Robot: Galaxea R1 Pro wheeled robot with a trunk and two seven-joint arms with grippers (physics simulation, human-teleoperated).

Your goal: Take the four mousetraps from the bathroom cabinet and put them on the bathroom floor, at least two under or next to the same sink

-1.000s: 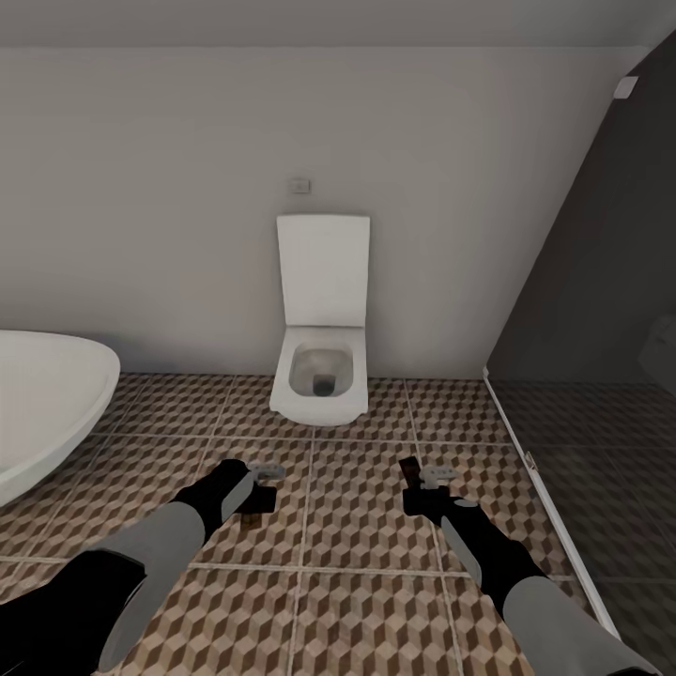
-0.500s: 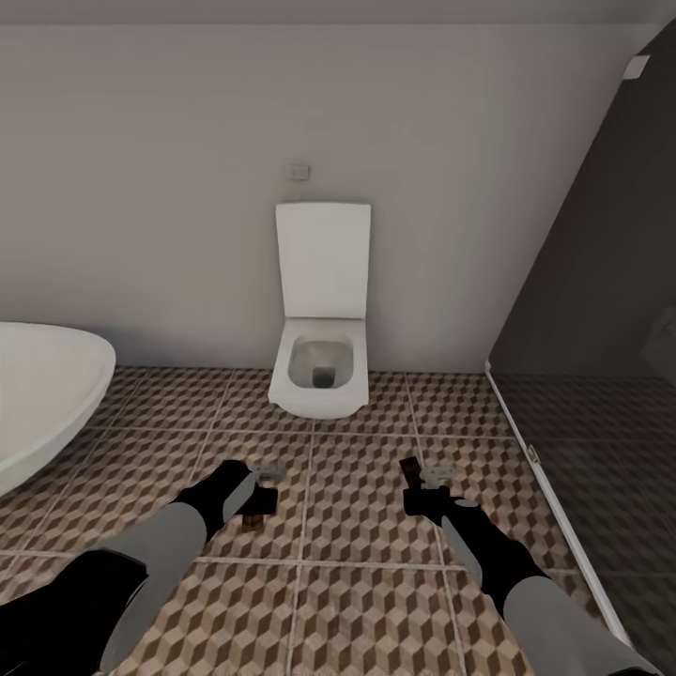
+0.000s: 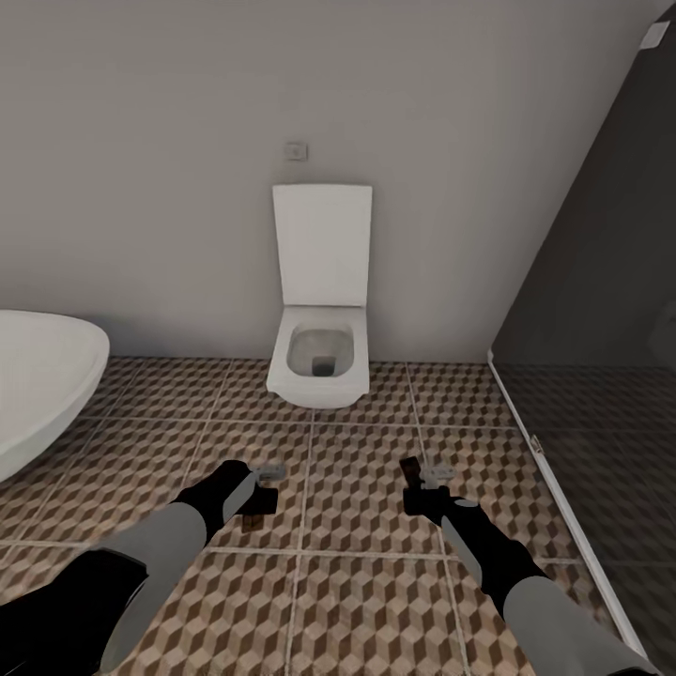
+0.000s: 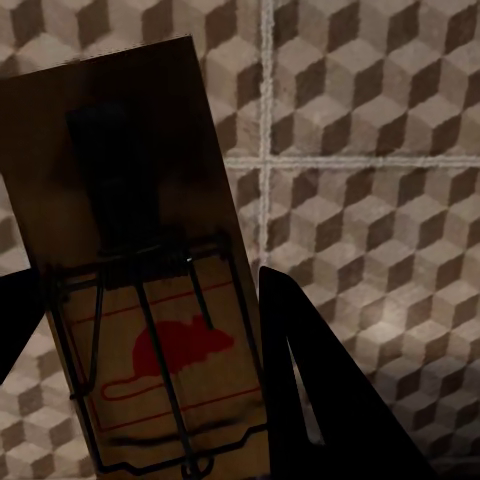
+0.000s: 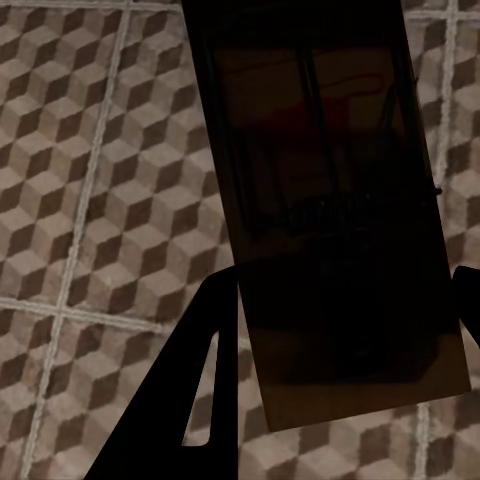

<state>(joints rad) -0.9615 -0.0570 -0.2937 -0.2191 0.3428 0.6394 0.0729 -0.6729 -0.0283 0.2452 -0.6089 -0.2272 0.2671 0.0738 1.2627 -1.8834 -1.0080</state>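
We carry one mousetrap [image 4: 140,300] pinched in our left tool [image 3: 265,488] and another mousetrap [image 5: 330,200] pinched in our right tool [image 3: 418,483], both held above the bathroom floor [image 3: 357,591], facing a toilet [image 3: 319,361]. We should bend down toward the floor, keeping both grips firm and arms level

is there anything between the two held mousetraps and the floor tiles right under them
Nothing visible. The left gripper holds one mousetrap, the right gripper another mousetrap, both over bare bathroom floor. The toilet stands farther ahead.
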